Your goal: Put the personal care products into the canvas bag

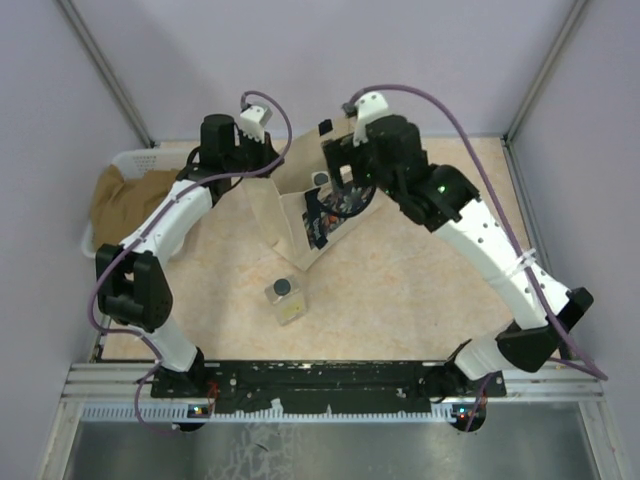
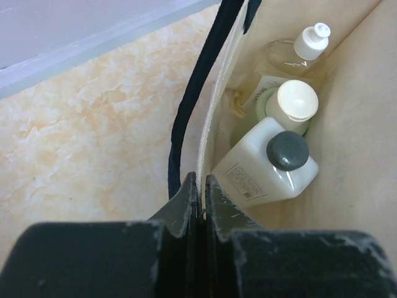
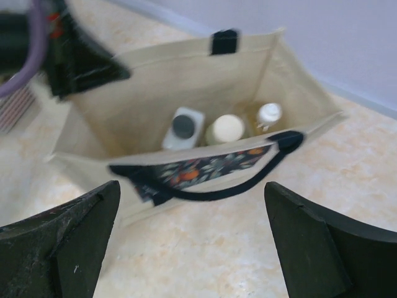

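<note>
At the far left a white plastic basket (image 1: 135,160) holds a crumpled brown cloth (image 1: 125,200); neither belongs to the task. Next to it, the left gripper (image 2: 200,180) has its fingers pressed together on the top edge of the canvas bag (image 3: 161,81), just beside a navy handle (image 2: 186,112). This pinch most likely holds the soft wall up and keeps the mouth wide, so bottles can drop in without the fabric folding over.

The bag stands upright in the middle of the table (image 1: 400,300). Three products sit in a row on its floor: the white rectangular bottle (image 2: 273,164) with its dark cap, the olive-green bottle (image 2: 296,102) with its cream cap, and the amber bottle (image 2: 298,53) with its white cap. Each touches the next. The white and amber bottles carry printed labels, but the print is too small and too angled to read, so no brand can be made out.

The clear square bottle (image 1: 287,300) with a black cap stands on the table in front of the bag, apart from it. It is the one product left to place.

To the right, the right gripper (image 3: 191,186) hovers above the bag's floral panel (image 3: 211,169), fingers spread wide and holding nothing. By appearance it is free to fetch the last bottle
</note>
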Controlling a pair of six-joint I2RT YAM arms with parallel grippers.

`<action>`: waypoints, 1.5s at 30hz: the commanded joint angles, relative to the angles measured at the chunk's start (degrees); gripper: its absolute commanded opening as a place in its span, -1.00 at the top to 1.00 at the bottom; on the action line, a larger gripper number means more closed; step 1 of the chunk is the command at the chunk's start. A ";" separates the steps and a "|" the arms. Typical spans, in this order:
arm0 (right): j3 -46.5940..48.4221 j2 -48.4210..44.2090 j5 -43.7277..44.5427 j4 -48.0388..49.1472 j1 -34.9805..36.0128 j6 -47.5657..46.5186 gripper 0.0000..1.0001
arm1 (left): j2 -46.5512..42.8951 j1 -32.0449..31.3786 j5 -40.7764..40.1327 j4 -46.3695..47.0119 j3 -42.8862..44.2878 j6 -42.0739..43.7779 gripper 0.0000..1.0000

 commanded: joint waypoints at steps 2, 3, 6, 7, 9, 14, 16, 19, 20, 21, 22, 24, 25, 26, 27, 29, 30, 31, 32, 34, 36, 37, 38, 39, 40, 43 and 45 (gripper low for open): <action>-6.01 -3.66 2.60 -1.51 10.25 1.74 -0.99 | 1.41 0.27 -0.60 -0.02 3.80 0.66 1.00; -7.38 -4.13 3.14 -1.51 12.63 2.15 -0.99 | 1.57 0.35 -0.67 -0.51 4.24 0.78 1.00; -12.04 -5.13 3.50 -0.79 16.75 3.80 -0.98 | 1.75 0.37 -0.49 -1.33 5.19 0.83 1.00; -13.36 -5.41 3.44 -0.43 18.05 4.52 -0.98 | 1.71 0.36 -0.44 -1.37 5.27 0.81 1.00; -15.42 -5.70 3.64 0.04 20.14 6.08 -0.98 | 1.58 0.36 -0.22 -1.42 5.36 0.70 1.00; -20.17 -6.37 2.90 2.88 24.63 8.02 -0.99 | 1.49 0.43 -0.16 -1.96 5.22 0.78 1.00; -21.64 -6.10 2.56 3.76 26.14 8.51 -0.99 | 1.49 0.44 -0.16 -1.99 5.19 0.82 1.00; -22.81 -4.63 2.69 4.85 29.03 8.56 -0.99 | 1.55 0.45 0.03 -1.90 5.06 0.83 1.00; -22.87 -4.27 2.44 5.12 29.54 8.62 -0.99 | 1.57 0.49 0.02 -1.94 5.04 0.83 1.00; -22.96 -3.37 2.10 5.38 30.40 8.67 -0.98 | 1.58 0.45 0.14 -1.90 4.99 0.82 1.00; -22.98 -2.71 1.86 5.61 30.90 8.65 -0.99 | 1.55 0.43 0.17 -1.94 5.01 0.83 1.00; -23.40 -1.79 1.31 6.66 31.91 8.13 -0.99 | 1.51 0.45 0.15 -1.90 4.89 0.81 1.00; -23.79 -1.47 0.86 7.49 32.33 7.79 -0.99 | 1.49 0.45 0.23 -1.86 4.80 0.85 1.00; -24.08 -1.20 0.07 8.33 32.50 7.51 -0.99 | 1.45 0.45 0.27 -1.77 4.71 0.84 1.00; -24.60 -0.89 -0.78 9.18 32.52 7.17 -0.99 | 1.41 0.45 0.40 -1.66 4.59 0.83 1.00; -25.59 -0.12 -2.07 11.13 32.61 6.31 -0.98 | 1.35 0.45 0.54 -1.56 4.44 0.79 1.00; -25.90 0.50 -2.41 11.53 32.57 5.89 -0.99 | 1.33 0.45 0.59 -1.52 4.43 0.83 1.00; -26.16 0.96 -2.76 12.02 32.59 5.58 -0.99 | 1.32 0.47 0.62 -1.42 4.34 0.78 1.00; -26.41 1.49 -3.14 12.49 32.56 4.85 -0.99 | 1.27 0.45 0.64 -1.42 4.23 0.85 1.00; -27.42 1.87 -3.85 13.81 32.60 2.88 -0.99 | 1.14 0.53 0.70 -1.22 4.07 0.81 1.00; -29.19 1.53 -4.61 15.84 32.57 -0.22 -0.99 | 1.03 0.54 0.92 -0.95 3.71 0.74 1.00; -30.13 1.08 -5.63 16.80 32.52 -2.49 -0.99 | 1.01 0.54 1.06 -0.81 3.70 0.67 1.00; -31.31 0.46 -6.50 17.99 32.53 -4.90 -0.99 | 1.09 0.54 1.17 -0.77 3.59 0.66 1.00; -32.47 -0.13 -7.26 19.13 32.50 -7.21 -0.99 | 1.09 0.64 1.18 -0.79 3.61 0.60 1.00; -33.41 -0.68 -8.17 20.13 32.38 -9.83 -0.99 | 1.07 0.63 1.24 -0.76 3.57 0.63 1.00; -35.25 -1.49 -12.19 21.14 30.59 -15.12 -0.99 | 1.11 0.71 1.24 -0.68 3.49 0.55 1.00; -36.04 -1.71 -16.65 21.76 27.98 -17.87 -0.98 | 1.03 0.71 1.33 -0.55 3.30 0.54 1.00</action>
